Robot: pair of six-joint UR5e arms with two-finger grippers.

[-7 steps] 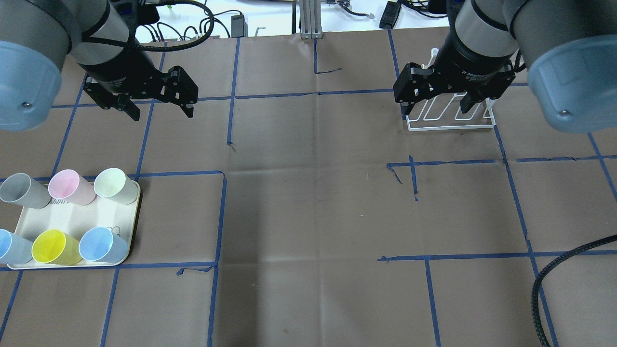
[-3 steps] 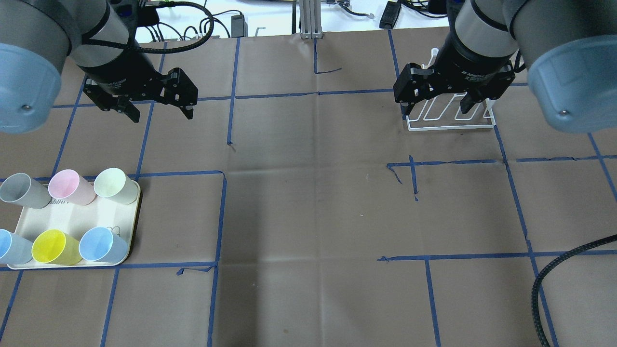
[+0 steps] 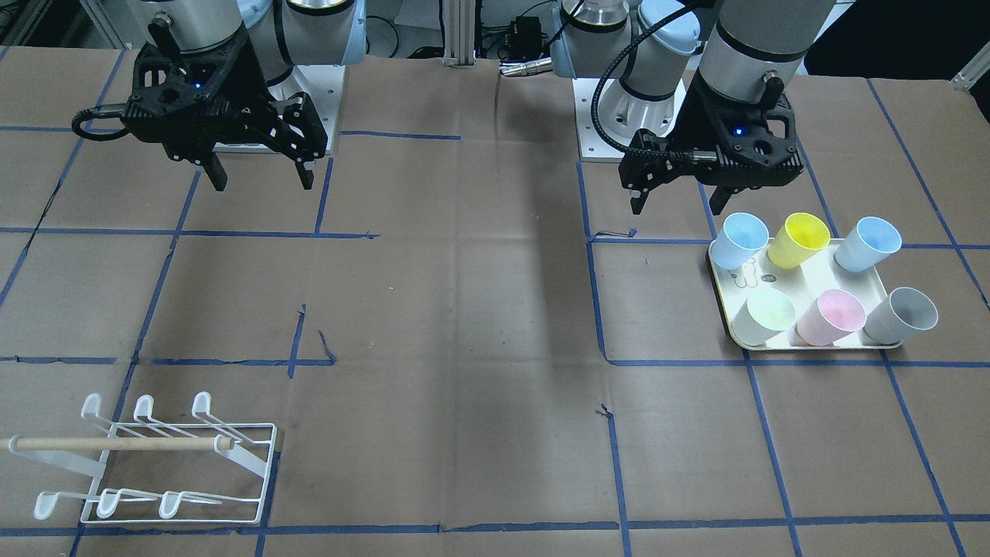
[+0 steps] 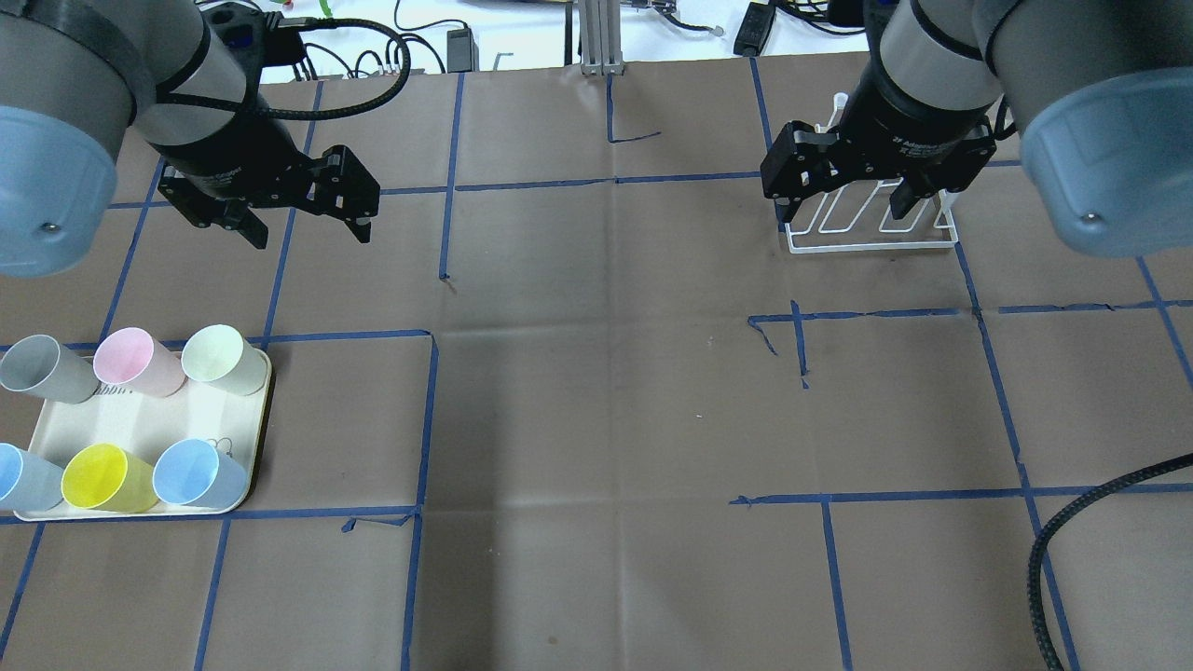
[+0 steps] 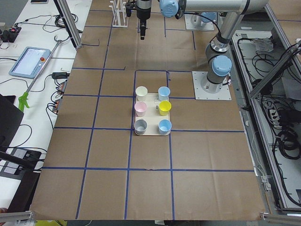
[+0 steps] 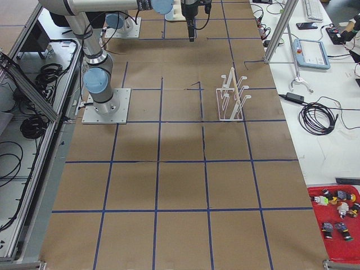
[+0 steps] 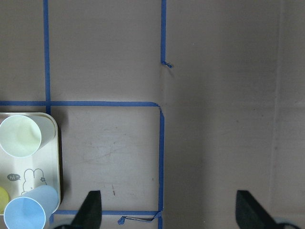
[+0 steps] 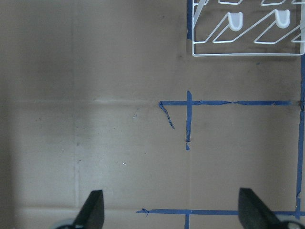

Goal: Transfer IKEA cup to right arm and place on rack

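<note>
Hanging above the brown-papered surface (image 4: 606, 419), the left tool (image 4: 309, 231) has its two fingers spread wide and nothing between them. Its wrist view shows bare paper and blue tape lines under the fingers, with the cream tray (image 4: 140, 419) off at the lower left corner, so the tool sits off the tray's inner side, toward the middle of the surface, and touches nothing.

Six IKEA cups (image 4: 196, 473) stand mouth-up on that tray in two rows of three. The row nearer the robot holds two light blue cups with a yellow cup (image 4: 104, 477) between them. The farther row is grey, pink and pale green. No cup is lifted or touched.

On the robot's other side, the right tool (image 4: 839, 212) is likewise released and holds nothing. Its wrist view looks down on bare paper, with only a corner of the rack (image 3: 244, 462) in the upper right. The white wire rack rests flat on the surface, well apart from the tray, with a pale wooden dowel (image 3: 116, 443) lying across it and every prong bare.
</note>
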